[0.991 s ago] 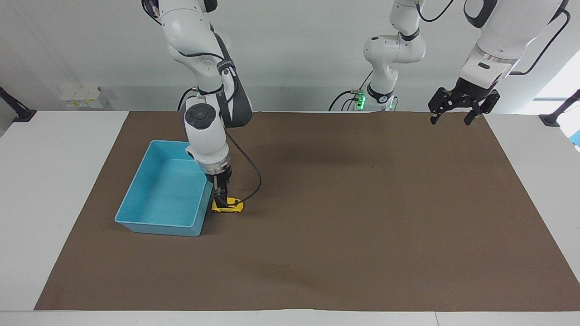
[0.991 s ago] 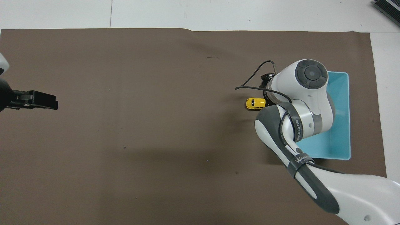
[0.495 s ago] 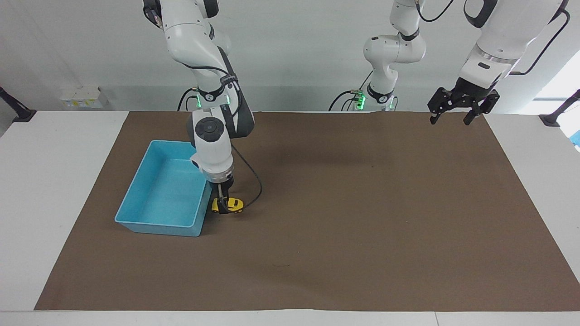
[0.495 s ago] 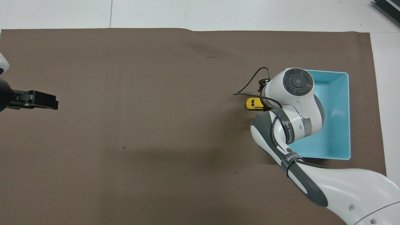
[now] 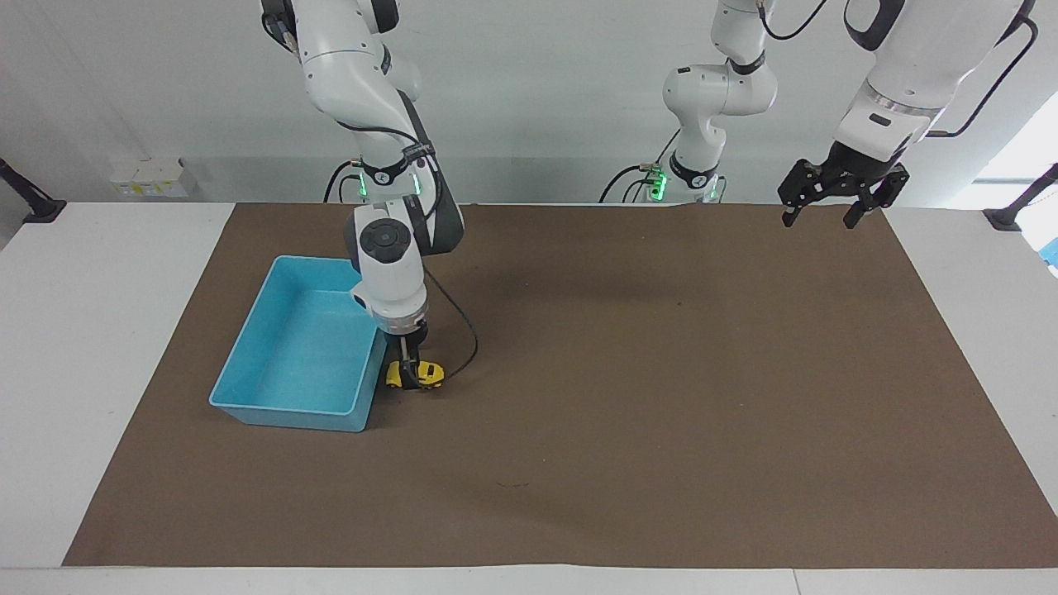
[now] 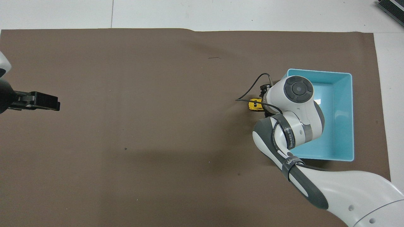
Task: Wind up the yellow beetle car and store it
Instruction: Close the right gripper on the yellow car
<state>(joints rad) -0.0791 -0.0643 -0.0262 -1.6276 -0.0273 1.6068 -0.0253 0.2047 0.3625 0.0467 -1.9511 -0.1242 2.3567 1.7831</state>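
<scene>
The yellow beetle car (image 5: 430, 376) is at the brown mat, right beside the blue bin (image 5: 285, 406), on the bin's side toward the left arm's end. My right gripper (image 5: 406, 370) points straight down and is open around the car; its wheels touch the mat. In the overhead view the car (image 6: 254, 104) shows half hidden under the right wrist. My left gripper (image 5: 814, 211) hangs open and empty in the air over the mat's edge at the left arm's end; it also shows in the overhead view (image 6: 44, 101).
The bin (image 6: 337, 129) holds nothing that I can see. The brown mat (image 5: 661, 397) covers most of the white table. A black cable (image 5: 467, 330) loops from the right wrist over the mat next to the car.
The right wrist has come down a little toward the mat and uncovered more of the bin. The car is more hidden and now looks shorter. The left arm has barely moved.
</scene>
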